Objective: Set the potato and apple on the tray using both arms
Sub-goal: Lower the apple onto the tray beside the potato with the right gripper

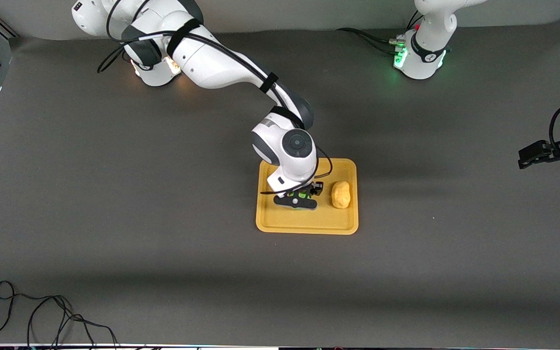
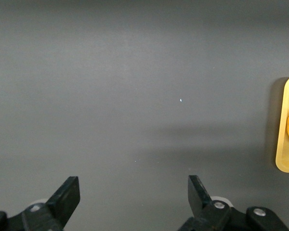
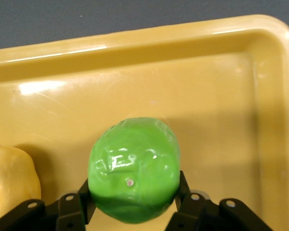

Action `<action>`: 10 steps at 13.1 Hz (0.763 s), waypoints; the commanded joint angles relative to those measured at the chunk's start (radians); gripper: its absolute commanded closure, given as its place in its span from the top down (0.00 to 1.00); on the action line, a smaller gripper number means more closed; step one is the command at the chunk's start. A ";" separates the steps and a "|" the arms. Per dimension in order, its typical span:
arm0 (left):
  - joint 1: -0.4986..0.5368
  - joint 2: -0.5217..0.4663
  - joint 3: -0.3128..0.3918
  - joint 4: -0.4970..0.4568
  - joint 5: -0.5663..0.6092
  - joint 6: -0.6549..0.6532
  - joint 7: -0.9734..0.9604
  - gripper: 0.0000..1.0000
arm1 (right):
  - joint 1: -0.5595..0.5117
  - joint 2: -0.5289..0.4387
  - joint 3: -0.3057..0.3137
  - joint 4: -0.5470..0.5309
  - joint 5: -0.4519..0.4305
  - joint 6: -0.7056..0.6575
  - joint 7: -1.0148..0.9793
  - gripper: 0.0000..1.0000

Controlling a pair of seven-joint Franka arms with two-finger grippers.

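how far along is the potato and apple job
Done: the potato lies on the tray. In hand: the right gripper is shut on the apple, low over the tray beside the potato. Left: release the apple and pull away. The left gripper waits open over bare table at its own end.

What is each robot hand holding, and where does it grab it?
The right gripper pinches the bumpy green apple by its sides, over the orange-yellow tray. The left gripper is open, holding nothing.
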 commanded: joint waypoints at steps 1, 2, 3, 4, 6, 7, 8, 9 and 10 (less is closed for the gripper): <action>-0.189 -0.043 0.204 -0.008 -0.051 -0.015 0.042 1.00 | 0.009 0.010 0.001 -0.001 -0.012 0.030 0.015 0.34; -0.251 -0.052 0.264 -0.007 -0.060 -0.023 0.059 1.00 | 0.008 0.010 0.003 -0.001 -0.011 0.030 0.015 0.54; -0.259 -0.069 0.277 -0.010 -0.060 -0.031 0.064 1.00 | 0.003 0.010 0.003 -0.003 -0.011 0.030 0.014 0.99; -0.258 -0.078 0.277 -0.008 -0.063 -0.049 0.082 1.00 | 0.002 0.007 0.003 0.000 -0.011 0.030 0.017 1.00; -0.259 -0.080 0.274 -0.007 -0.068 -0.072 0.111 1.00 | 0.002 -0.042 0.002 0.008 -0.003 -0.007 0.020 1.00; -0.261 -0.080 0.273 -0.007 -0.066 -0.081 0.113 1.00 | -0.003 -0.091 0.001 0.008 -0.002 -0.066 0.018 1.00; -0.262 -0.080 0.273 -0.007 -0.066 -0.083 0.113 1.00 | -0.006 -0.135 -0.005 0.012 -0.002 -0.146 0.018 1.00; -0.267 -0.082 0.270 -0.007 -0.066 -0.083 0.111 1.00 | -0.008 -0.198 -0.008 0.014 -0.003 -0.226 0.015 1.00; -0.270 -0.074 0.269 0.001 -0.066 -0.081 0.111 1.00 | -0.024 -0.259 -0.008 0.012 -0.003 -0.295 0.014 1.00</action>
